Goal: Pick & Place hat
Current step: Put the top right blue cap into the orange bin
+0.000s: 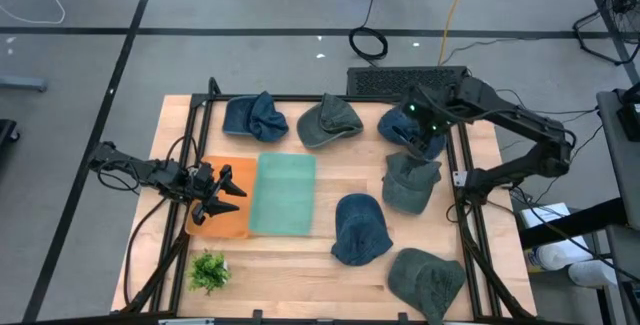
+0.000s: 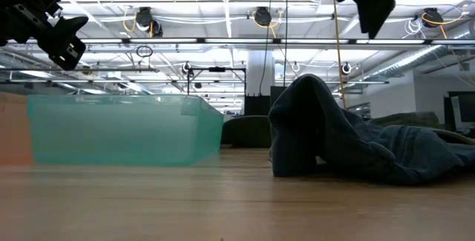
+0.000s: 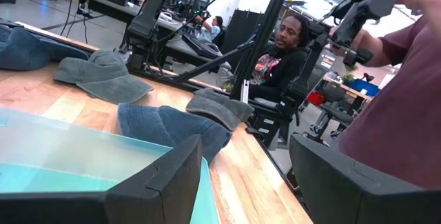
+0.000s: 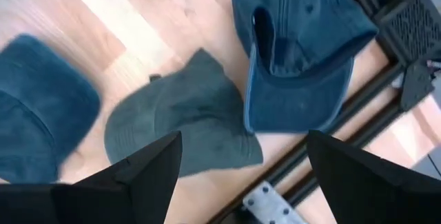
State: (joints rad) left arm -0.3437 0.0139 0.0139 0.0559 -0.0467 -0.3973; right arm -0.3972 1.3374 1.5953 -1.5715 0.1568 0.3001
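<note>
Several caps lie on the wooden table. In the high view, my right gripper (image 1: pixel 420 125) hovers open above a blue cap (image 1: pixel 412 135) at the far right. The right wrist view shows that blue cap (image 4: pixel 303 52) lying upside down on its crown, beyond my open gripper (image 4: pixel 241 148). A green cap (image 4: pixel 182 124) lies flat beside it. My left gripper (image 1: pixel 222 193) is open above the orange bin (image 1: pixel 228 223), next to the teal bin (image 1: pixel 283 193). The low view shows both grippers raised: the left (image 2: pixel 59 26) and the right (image 2: pixel 367 4).
Other caps: blue (image 1: pixel 255 117), green (image 1: pixel 330 120), green (image 1: pixel 410 180), blue (image 1: pixel 360 227), green (image 1: pixel 428 280). A small plant (image 1: pixel 208 270) stands near the near-left corner. A black frame (image 1: pixel 465 215) rims the table. People (image 3: pixel 282 45) (image 3: pixel 406 79) are beyond the table.
</note>
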